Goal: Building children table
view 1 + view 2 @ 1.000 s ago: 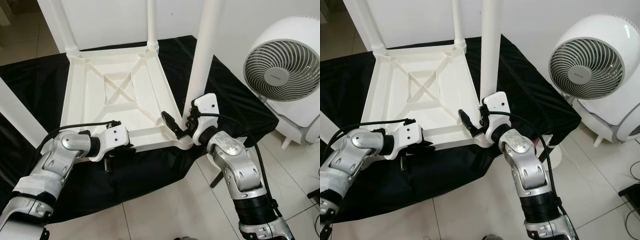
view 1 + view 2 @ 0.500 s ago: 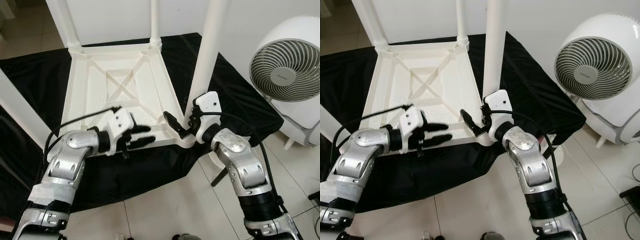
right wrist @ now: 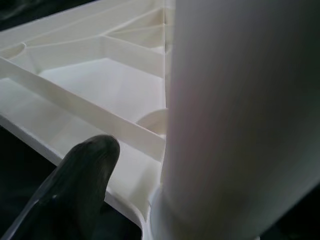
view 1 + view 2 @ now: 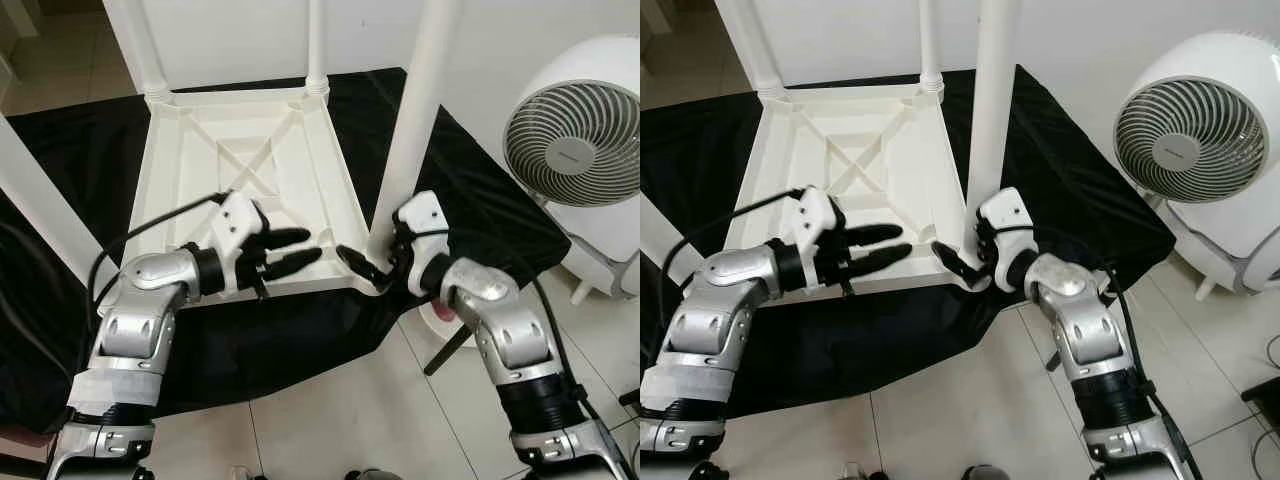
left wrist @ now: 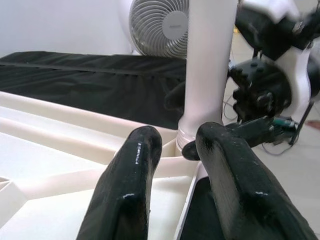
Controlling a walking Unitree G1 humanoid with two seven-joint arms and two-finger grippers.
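Note:
A white plastic children's table (image 4: 190, 180) lies upside down on a black cloth, its round legs pointing up. My left gripper (image 4: 312, 248) hovers open just above the table's near rim, its fingers (image 5: 131, 185) aimed at the near right leg (image 4: 418, 110). My right gripper (image 4: 372, 260) sits at that leg's base. One black finger (image 4: 355, 265) reaches over the corner of the underside, standing apart from the leg (image 3: 240, 110); the other finger is hidden behind it. The near left leg (image 4: 30, 200) rises at the left edge.
A large round white fan (image 4: 585, 150) stands on the tiled floor to the right. The black cloth (image 4: 480, 200) spreads under the table and hangs past its near edge. Two far legs (image 4: 140, 50) stand by the white wall.
My left gripper has risen from below the near rim and swung right, over the rim toward the right gripper. My right gripper stayed at the leg's base, sinking a little.

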